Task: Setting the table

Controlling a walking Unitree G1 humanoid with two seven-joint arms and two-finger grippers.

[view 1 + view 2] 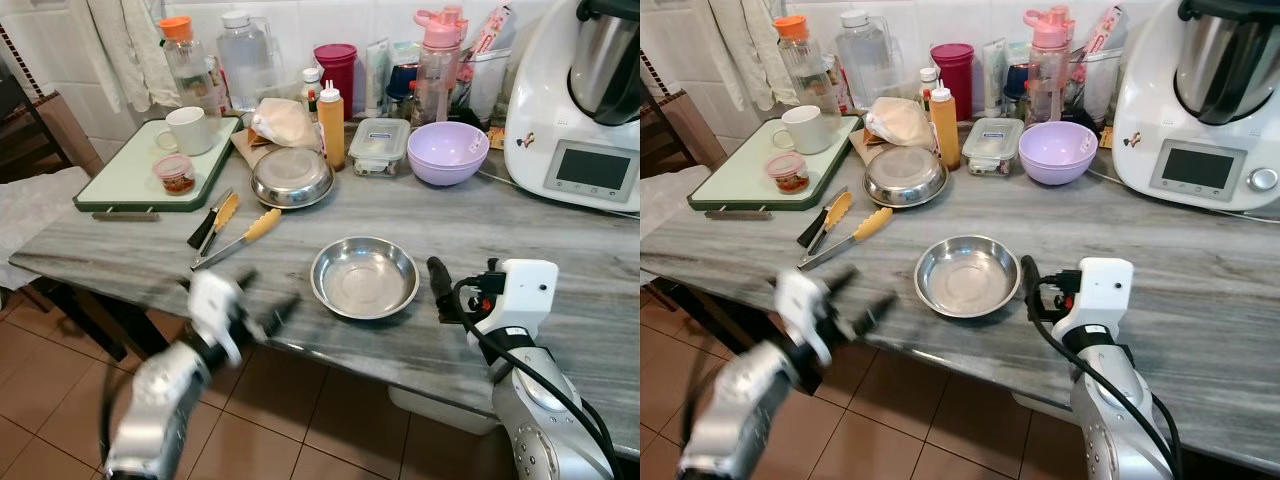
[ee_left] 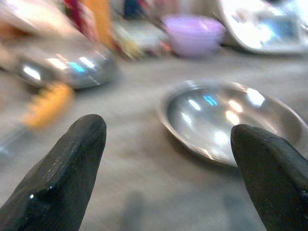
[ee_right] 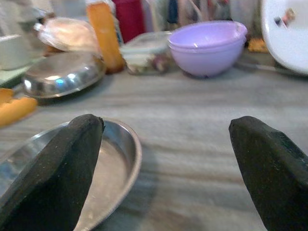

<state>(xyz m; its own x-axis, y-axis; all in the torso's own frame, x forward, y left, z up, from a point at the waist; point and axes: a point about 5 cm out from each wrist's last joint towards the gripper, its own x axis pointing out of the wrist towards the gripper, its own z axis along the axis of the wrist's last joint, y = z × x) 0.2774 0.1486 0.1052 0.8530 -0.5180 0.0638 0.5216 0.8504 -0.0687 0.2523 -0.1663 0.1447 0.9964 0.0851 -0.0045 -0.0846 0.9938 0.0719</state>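
Both grippers' jaws wide, empty, beside steel bowl [image 1: 364, 277]; grey marble counter [image 1: 560, 270], tiled floor [image 1: 300, 420].

Home kitchen. Grey marbled worktop [image 1: 560, 250] against a white tiled wall [image 1: 290, 20], terracotta floor tiles [image 1: 300, 420] below. White countertop cooking machine [image 1: 590, 100] with a small screen at the right. Back row cluttered with water bottles [image 1: 240, 55], squeeze sauce bottle [image 1: 331, 125], food container [image 1: 379, 145], lilac bowls [image 1: 447, 152]. Green cutting board [image 1: 130, 175] with a mug [image 1: 187, 130], tongs [image 1: 238, 238], steel bowls [image 1: 365, 277]. Cloth hanging [image 1: 125, 45] at the left.
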